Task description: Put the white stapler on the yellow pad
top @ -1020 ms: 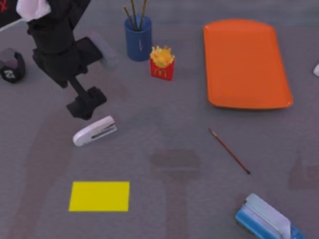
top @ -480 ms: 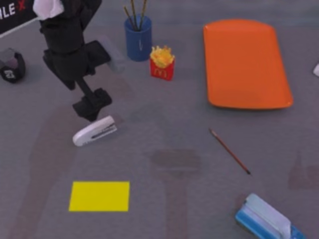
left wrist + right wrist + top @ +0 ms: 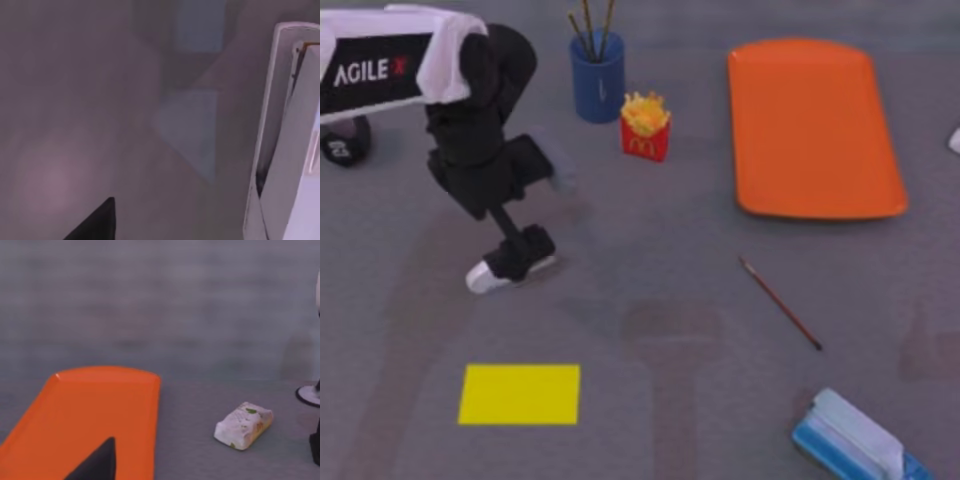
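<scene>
Left gripper (image 3: 520,252) dropped onto white stapler (image 3: 480,277) since a second ago; finger state unclear. Grasp imminent; yellow pad (image 3: 519,394) still bare.

The left arm (image 3: 400,65) carries a white housing with a black panel, and on that panel white capitals read "AGILE", followed by a red mark that looks like an X; it hangs over the tabletop's far left corner. The red fries carton (image 3: 646,128), standing near the far edge just beside the blue pen cup (image 3: 597,75), bears a yellow arched M logo on its front. A small dark object (image 3: 342,145) at the tabletop's left edge, partly hidden under the arm, shows pale digits too blurred to read. The white packet (image 3: 243,424) in the right wrist view has green and orange printing, also illegible.
</scene>
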Motion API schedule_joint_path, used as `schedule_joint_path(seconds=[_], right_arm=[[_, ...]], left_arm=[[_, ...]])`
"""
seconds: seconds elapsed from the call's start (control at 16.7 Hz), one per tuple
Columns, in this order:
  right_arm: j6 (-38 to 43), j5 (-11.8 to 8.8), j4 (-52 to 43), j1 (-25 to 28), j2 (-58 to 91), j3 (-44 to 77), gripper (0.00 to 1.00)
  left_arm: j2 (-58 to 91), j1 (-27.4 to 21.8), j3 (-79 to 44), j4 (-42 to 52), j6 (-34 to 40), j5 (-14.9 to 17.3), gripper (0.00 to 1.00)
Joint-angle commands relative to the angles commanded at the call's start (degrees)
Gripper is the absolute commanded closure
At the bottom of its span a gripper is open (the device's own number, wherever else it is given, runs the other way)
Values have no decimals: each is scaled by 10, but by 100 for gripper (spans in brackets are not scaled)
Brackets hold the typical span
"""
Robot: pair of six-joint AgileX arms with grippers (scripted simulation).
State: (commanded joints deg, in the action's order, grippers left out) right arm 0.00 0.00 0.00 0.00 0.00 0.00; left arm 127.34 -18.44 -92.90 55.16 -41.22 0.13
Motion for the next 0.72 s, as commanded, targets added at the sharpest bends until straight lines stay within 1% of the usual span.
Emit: schedule_joint_path(seconds=[0.18, 0.42, 0.72], right_arm=[[0, 0, 0, 0, 0, 0, 0], [0, 0, 0, 0, 0, 0, 0], [0, 0, 0, 0, 0, 0, 0]], left_arm=[[18, 0, 33, -48, 0, 0, 0], [20, 0, 36, -53, -1, 0, 0], [20, 0, 36, -53, -1, 0, 38]])
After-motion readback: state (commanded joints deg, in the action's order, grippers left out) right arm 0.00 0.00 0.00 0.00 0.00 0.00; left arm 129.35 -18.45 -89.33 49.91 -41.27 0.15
